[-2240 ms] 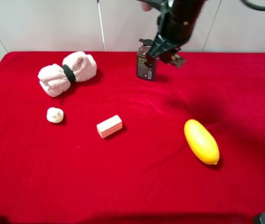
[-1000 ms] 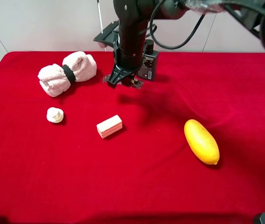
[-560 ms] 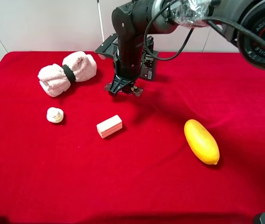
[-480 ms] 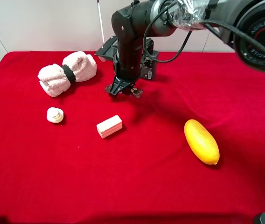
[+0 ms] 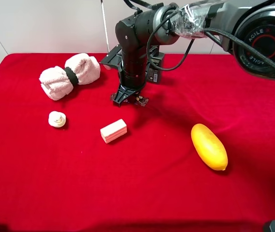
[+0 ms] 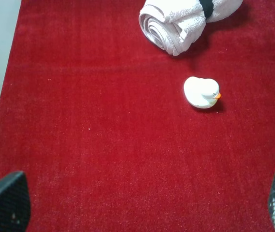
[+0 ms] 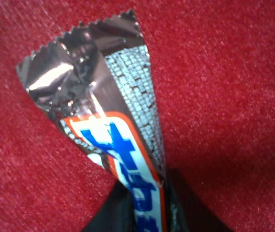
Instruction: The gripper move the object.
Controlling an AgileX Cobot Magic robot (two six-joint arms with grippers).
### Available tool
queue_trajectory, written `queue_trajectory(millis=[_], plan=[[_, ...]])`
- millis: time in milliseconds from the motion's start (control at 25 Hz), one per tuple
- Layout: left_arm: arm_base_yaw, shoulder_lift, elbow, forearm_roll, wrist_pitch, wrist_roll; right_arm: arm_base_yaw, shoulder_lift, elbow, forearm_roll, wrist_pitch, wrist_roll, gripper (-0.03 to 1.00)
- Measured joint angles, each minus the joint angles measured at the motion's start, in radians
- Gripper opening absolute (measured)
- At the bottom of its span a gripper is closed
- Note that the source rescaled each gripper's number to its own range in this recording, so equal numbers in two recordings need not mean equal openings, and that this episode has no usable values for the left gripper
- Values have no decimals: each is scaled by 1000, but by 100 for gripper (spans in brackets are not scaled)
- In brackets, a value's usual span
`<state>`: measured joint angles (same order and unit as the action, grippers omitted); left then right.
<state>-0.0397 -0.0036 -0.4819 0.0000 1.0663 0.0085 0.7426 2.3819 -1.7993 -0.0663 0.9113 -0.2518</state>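
My right gripper [image 5: 129, 98] is clamped on the candy bar [image 7: 115, 125]. In the wrist view my dark fingers [image 7: 106, 217] pinch the wrapper around its middle. Part of the bar sticks out past them, with its saw-toothed seal free at the far end over the red cloth [image 5: 142, 188]. I cannot tell whether that free end touches the cloth.

I judge the bar to be very light and slim. The foil is slick and crinkly, and the filling could snap or squash if I squeeze hard. Held around the middle, it may still pivot or slide in my grip. A hold across the middle of the body sits steadier than one at the end, and modest pressure should be enough.

In the high view my wrist points steeply down at the upper centre of the frame, with the fingertips low over the cloth. The forearm arches back towards the upper right corner. A dark box [image 5: 156, 70] stands just behind the wrist, partly hidden by it.

The pink block [image 5: 114, 131] lies near, below and a little left of my fingertips. The yellow fruit [image 5: 209, 146] is well apart at lower right. The rolled towel [image 5: 70, 75] sits at upper left, with the small white duck [image 5: 56, 119] below it.

My left gripper [image 6: 142, 208] hangs with its fingertips spread wide and nothing between them.
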Motion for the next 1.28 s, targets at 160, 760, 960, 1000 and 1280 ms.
queue_trajectory(millis=[160, 760, 960, 1000, 1280], plan=[[0, 0, 0, 0, 0, 0, 0, 1, 0, -4, -3, 10, 0], [0, 0, 0, 0, 0, 0, 0, 8, 0, -4, 4, 13, 0], [0, 0, 0, 0, 0, 0, 0, 8, 0, -4, 13, 13, 0], [0, 0, 0, 0, 0, 0, 0, 8, 0, -4, 13, 13, 0], [0, 0, 0, 0, 0, 0, 0, 8, 0, -4, 17, 12, 17]])
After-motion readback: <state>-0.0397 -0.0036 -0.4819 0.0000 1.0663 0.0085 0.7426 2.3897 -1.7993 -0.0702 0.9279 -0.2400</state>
